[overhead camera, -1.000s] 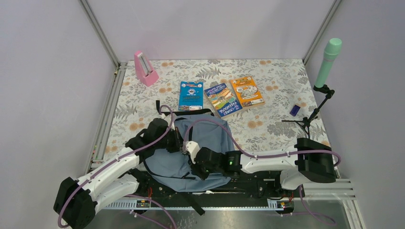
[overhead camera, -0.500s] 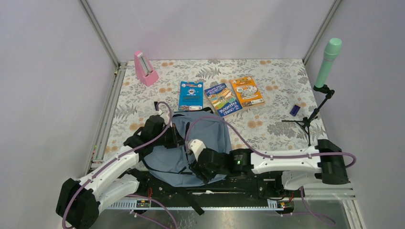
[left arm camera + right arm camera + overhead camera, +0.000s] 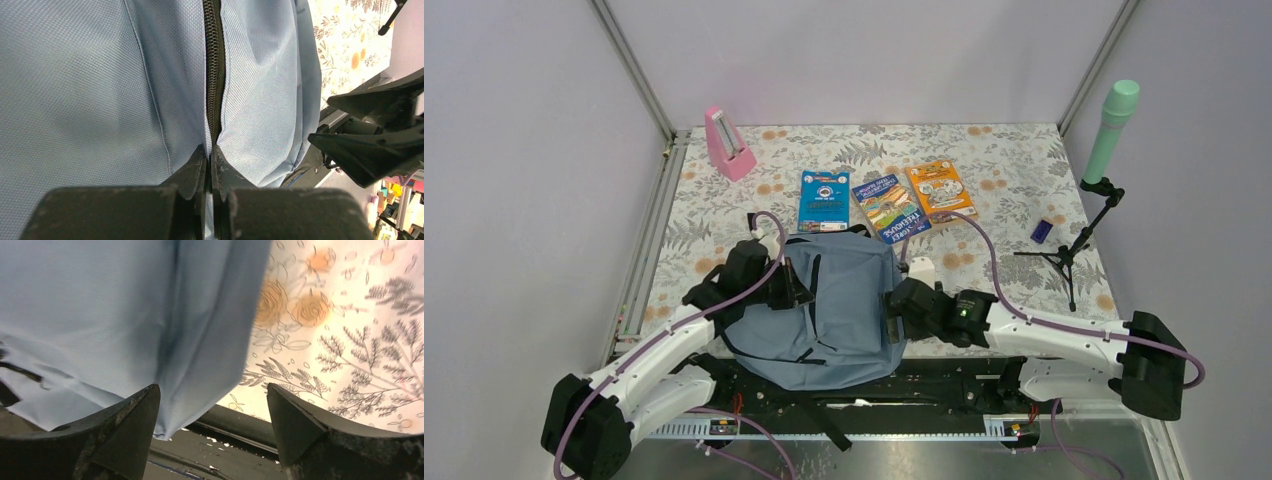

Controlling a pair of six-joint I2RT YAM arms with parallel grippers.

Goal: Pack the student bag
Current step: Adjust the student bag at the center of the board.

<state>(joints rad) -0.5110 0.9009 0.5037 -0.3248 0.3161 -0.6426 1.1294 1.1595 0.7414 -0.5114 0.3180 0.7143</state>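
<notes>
The student bag (image 3: 834, 310) lies flat at the near edge of the bench (image 3: 1014, 170), between the two arms, and its zipper (image 3: 214, 75) looks closed. The left arm (image 3: 674, 345) has its jaws together, clamped on the bag's fabric right at the zipper line on its left side, probably to pin the bag while the zipper is worked. The right arm (image 3: 1044, 330) has its jaws wide apart at the bag's right edge, holding nothing and likely lining up a grip. Three books (image 3: 890, 208) wait mid-bench, just beyond the bag's far end.
</notes>
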